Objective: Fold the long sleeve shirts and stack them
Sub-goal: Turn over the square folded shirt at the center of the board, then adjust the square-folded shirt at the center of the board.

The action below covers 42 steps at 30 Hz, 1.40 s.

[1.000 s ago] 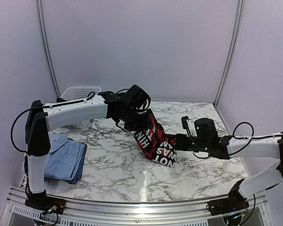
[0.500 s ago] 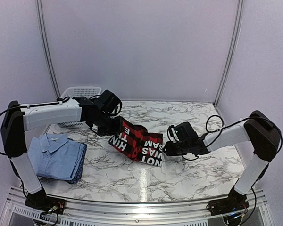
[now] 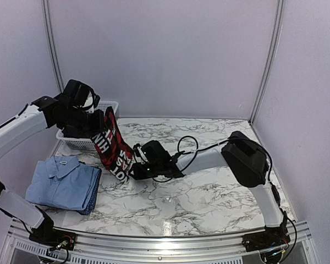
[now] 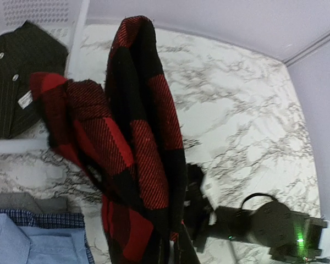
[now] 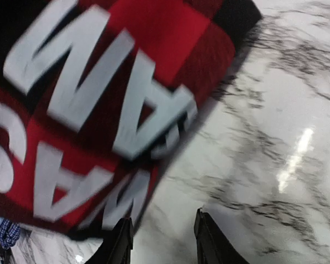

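Flannel shirt (image 3: pixel 113 149) is swinging left, clamped in your left pincer (image 3: pixel 95 128), nearing the blue shirt (image 3: pixel 66 181) below it, while your right pincer (image 5: pixel 164 240) is trailing with fingers apart, empty.

left gripper (image 3: pixel 93 127): fingers hidden behind the flannel shirt (image 3: pixel 113 148); none show in the left wrist view either.
flannel shirt: blurred in the right wrist view and cut off at 9 and 12 o'clock, so its lettering reads only in part.
blue shirt (image 4: pixel 33 250): cropped at 7 o'clock in the left wrist view.
basket (image 3: pixel 80 144): largely covered by the left arm.
dark garment (image 4: pixel 22 71): cut off at 9 o'clock, kind unclear.
right gripper (image 5: pixel 162 223): only the finger ends show, at 6 o'clock.
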{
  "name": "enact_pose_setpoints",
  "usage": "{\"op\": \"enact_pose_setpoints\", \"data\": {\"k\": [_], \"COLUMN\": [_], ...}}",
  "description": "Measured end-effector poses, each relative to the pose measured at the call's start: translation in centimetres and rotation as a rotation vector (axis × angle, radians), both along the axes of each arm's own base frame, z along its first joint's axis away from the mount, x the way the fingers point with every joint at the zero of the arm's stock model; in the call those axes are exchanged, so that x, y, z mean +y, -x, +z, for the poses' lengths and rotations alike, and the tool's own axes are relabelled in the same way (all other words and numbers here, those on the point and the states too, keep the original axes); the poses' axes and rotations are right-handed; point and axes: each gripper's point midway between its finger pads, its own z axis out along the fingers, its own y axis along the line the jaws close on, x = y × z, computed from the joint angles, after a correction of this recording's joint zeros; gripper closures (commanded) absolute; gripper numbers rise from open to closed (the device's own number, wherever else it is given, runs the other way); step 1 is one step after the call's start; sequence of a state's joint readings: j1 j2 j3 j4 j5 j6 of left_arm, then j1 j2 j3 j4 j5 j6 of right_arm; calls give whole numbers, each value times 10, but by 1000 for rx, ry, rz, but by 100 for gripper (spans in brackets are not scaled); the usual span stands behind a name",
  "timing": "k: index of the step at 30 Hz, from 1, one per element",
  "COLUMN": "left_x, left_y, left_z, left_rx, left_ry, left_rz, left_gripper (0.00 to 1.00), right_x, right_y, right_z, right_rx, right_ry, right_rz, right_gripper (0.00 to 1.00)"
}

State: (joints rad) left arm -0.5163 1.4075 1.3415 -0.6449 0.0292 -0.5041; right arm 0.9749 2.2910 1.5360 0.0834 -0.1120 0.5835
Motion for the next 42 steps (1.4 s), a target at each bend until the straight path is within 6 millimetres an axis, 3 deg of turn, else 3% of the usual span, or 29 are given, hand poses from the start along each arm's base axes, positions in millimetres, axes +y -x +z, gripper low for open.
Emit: {"op": "enact_pose_setpoints", "data": {"k": [3,4,6,8,10,12,13,16,18,20,23,25,27,30,32,34,38,40,42], "left_x": [-20,-32,-64,-110,-161,-216,-243,-287,-297,-292,-273,-242,-198,-145,-110,-90,-78,-74,-69], "left_y": [-6,-9,-15,-20,-24,-26,-25,-14,-8,-7,-19,-26,-29,-32,-31,-25,4,17,26], "left_z": [37,43,42,22,-11,-51,-74,-113,-116,-110,-83,-64,-47,-39,-51,-72,-125,-144,-159], "left_rx": [-48,-54,-41,0,54,101,127,163,161,150,90,57,33,17,34,67,170,212,242], "left_ry": [53,66,74,67,49,33,25,7,3,-15,-13,-16,-6,21,22,13,-17,-32,-43], "left_rz": [-71,-98,-161,-242,-314,-378,-400,-451,-458,-443,-380,-314,-233,-140,-88,-69,-99,-110,-114], "left_gripper": [99,96,78,45,33,17,15,10,8,7,7,7,7,7,7,7,8,7,8], "right_x": [17,9,-27,-77,-135,-197,-220,-250,-256,-261,-260,-257,-252,-241,-234,-229,-224,-222,-221], "right_y": [15,22,32,30,23,10,7,13,16,12,11,9,3,-7,-14,-17,-20,-19,-18], "right_z": [4,5,7,17,39,73,91,124,123,116,92,70,51,33,26,22,17,14,13], "right_rx": [36,48,86,104,91,19,-21,-109,-117,-117,-78,-38,-10,15,20,23,25,30,36], "right_ry": [-57,-67,-62,-50,-52,-78,-94,-123,-109,-84,-29,24,66,100,112,116,120,125,126], "right_rz": [66,79,74,22,-67,-193,-244,-301,-312,-332,-326,-315,-297,-267,-251,-239,-221,-216,-212], "right_gripper": [47,46,41,38,35,34,34,34,33,34,34,35,37,46,49,54,65,71,82]}}
